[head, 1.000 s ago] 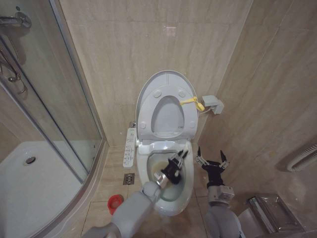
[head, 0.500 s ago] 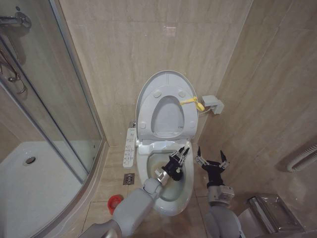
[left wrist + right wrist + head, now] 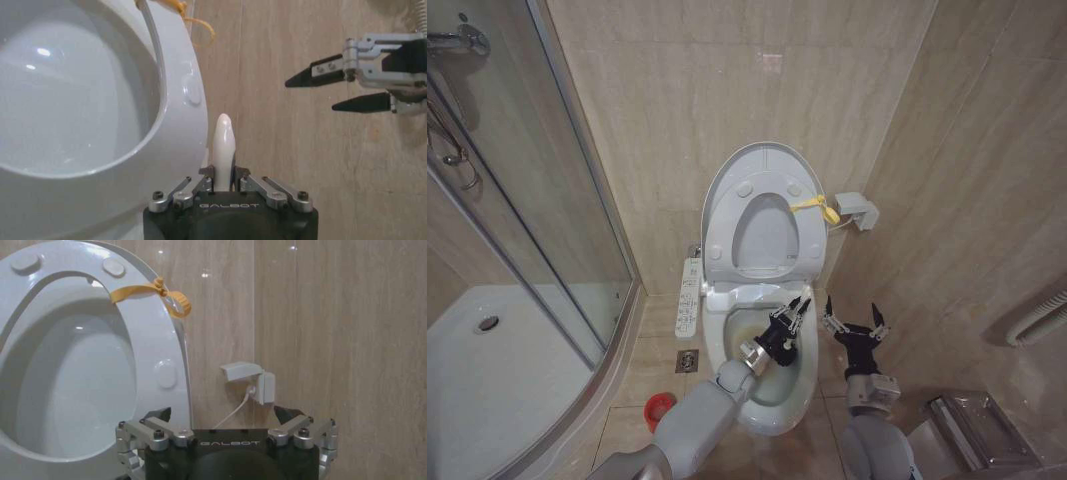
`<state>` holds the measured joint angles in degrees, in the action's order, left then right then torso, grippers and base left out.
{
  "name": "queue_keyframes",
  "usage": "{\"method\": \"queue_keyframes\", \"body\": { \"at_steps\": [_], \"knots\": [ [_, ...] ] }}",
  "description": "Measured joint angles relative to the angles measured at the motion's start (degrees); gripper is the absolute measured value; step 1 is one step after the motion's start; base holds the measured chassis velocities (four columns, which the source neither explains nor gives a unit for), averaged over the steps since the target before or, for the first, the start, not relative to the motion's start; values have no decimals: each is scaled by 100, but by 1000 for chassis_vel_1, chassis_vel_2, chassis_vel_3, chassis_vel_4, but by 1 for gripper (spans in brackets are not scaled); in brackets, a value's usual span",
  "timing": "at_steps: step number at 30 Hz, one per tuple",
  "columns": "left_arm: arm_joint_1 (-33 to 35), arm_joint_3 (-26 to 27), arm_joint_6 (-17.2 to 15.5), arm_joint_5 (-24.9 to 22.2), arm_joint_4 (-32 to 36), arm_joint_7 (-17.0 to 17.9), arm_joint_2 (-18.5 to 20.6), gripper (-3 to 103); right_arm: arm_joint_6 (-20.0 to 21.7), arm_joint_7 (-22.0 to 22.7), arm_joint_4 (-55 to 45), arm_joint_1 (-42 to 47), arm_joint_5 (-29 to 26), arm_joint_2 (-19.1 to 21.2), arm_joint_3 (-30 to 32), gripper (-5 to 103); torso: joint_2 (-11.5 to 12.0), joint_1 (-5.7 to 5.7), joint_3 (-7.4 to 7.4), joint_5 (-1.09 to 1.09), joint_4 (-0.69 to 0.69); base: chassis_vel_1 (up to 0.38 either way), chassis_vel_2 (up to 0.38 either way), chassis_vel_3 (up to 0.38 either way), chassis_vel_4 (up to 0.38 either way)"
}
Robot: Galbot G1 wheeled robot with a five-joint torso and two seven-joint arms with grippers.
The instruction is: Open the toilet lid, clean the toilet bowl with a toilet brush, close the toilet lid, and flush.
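Observation:
The toilet lid [image 3: 762, 163] stands upright against the wall, and the ring seat [image 3: 727, 235] is raised in front of it. Below lies the stained toilet bowl [image 3: 727, 332]. My left gripper [image 3: 791, 315] hovers over the bowl's right side, shut on the thin white handle of the toilet brush [image 3: 223, 142]; the bristle head is hidden. In the left wrist view that gripper [image 3: 223, 171] clamps the handle beside the raised seat [image 3: 180, 115]. My right gripper [image 3: 852, 326] stands open just right of the bowl, apart from it, facing the lid [image 3: 67, 259].
A small red holder cup [image 3: 660, 408] sits on the floor left of the toilet, near a floor drain [image 3: 686, 361]. The glass shower wall [image 3: 547, 200] and white tray [image 3: 487, 370] lie to the left. A wall socket [image 3: 857, 210] and a yellow tie [image 3: 817, 208] are beside the lid.
My left gripper with the brush handle has shifted slightly up and right, toward the bowl's far right rim. The right arm has stayed still.

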<state>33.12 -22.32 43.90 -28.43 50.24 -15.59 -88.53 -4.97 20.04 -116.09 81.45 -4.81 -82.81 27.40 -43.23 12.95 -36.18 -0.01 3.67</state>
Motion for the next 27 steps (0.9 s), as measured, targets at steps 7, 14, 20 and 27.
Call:
{"method": "queue_keyframes", "body": {
  "at_steps": [7, 14, 20, 27],
  "knots": [
    [181, 41, 225, 407, -457, -166, -54, 19, 0, 0, 0, 0, 0, 0, 0, 100, 0, 0, 0, 0, -2, 0, 0, 0, 0],
    [-85, 35, 104, 177, -183, -99, -4, 19, 0, 0, 0, 0, 0, 0, 0, 100, 0, 0, 0, 0, 1, 0, 0, 0, 0],
    [-89, 58, 112, 110, -312, -121, -57, 19, 0, 0, 0, 0, 0, 0, 0, 100, 0, 0, 0, 0, 1, 0, 0, 0, 0],
    [75, 342, 282, 322, -600, -341, 51, 19, 0, 0, 0, 0, 0, 0, 0, 100, 0, 0, -1, 0, -2, 0, 0, 0, 0]
  ]
}}
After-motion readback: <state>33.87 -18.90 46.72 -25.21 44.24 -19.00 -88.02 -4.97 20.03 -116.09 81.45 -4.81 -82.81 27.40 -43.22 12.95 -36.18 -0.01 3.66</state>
